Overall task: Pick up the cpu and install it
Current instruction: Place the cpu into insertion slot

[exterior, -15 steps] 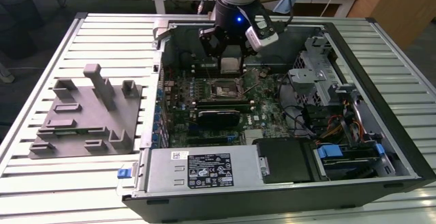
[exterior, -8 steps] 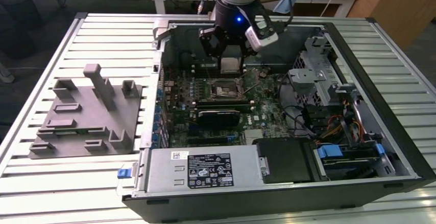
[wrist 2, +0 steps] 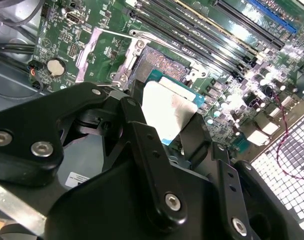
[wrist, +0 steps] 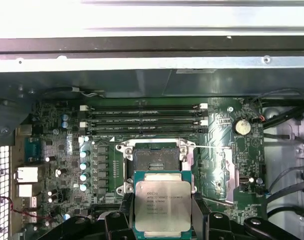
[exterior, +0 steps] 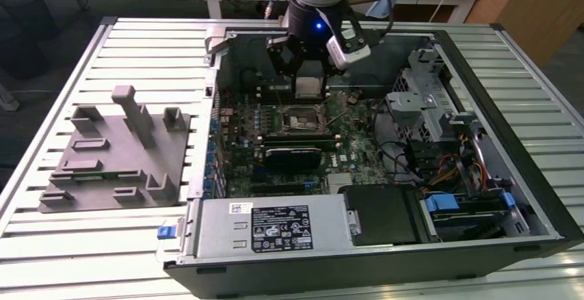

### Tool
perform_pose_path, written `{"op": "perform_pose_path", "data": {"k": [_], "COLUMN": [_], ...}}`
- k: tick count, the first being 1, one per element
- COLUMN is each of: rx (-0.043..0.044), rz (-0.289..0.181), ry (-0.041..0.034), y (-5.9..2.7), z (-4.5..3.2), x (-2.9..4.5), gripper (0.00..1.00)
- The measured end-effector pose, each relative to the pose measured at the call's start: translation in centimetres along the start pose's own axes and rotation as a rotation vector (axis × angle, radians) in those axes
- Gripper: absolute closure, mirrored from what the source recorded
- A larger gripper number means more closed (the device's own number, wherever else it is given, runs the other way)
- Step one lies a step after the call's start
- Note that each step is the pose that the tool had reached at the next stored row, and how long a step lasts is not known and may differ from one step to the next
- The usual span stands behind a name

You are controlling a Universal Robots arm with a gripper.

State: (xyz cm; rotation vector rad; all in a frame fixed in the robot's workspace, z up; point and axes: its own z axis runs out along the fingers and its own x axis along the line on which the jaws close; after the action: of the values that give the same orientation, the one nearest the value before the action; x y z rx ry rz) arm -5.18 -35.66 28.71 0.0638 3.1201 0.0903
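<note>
Gripper (exterior: 308,80) hangs inside an open computer case (exterior: 365,273) that lies flat on a slatted metal table (exterior: 55,259). Its two black fingers (wrist 2: 142,135) are closed on opposite edges of the cpu (wrist 2: 166,110), holding it level, silver-grey metal top facing up, a blue-green rim showing round the lid. The cpu is off the board, carried in the air above the green motherboard (exterior: 239,151). In the exterior view it sits a little farther back in the case than the socket (exterior: 303,117), with a gap between the two. In the first wrist view the cpu (wrist: 163,207) lies just beside the socket (wrist: 155,162) and overlaps the edge of its metal frame; the socket is uncovered, its dark contact field exposed. In the second wrist view the socket (wrist 2: 161,65) shows just past the held chip. Long memory slots (wrist: 144,117) run parallel on the side of the socket away from the chip, and a round coin cell (wrist: 241,126) sits on the board off to one side. Outside the case, on the exterior view's left, a grey tray (exterior: 100,170) with upright posts rests on the table, well apart from the gripper. A silver power supply box (exterior: 273,228) with a label sits at the near edge of the case.
</note>
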Motion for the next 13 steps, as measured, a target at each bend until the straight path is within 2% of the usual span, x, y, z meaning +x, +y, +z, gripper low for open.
{"op": "perform_pose_path", "data": {"k": [13], "rx": [0.0016], "rz": [0.086], "ry": [-0.0050], "y": [0.00], "z": [0.00], "x": [0.00], "gripper": [0.46]}}
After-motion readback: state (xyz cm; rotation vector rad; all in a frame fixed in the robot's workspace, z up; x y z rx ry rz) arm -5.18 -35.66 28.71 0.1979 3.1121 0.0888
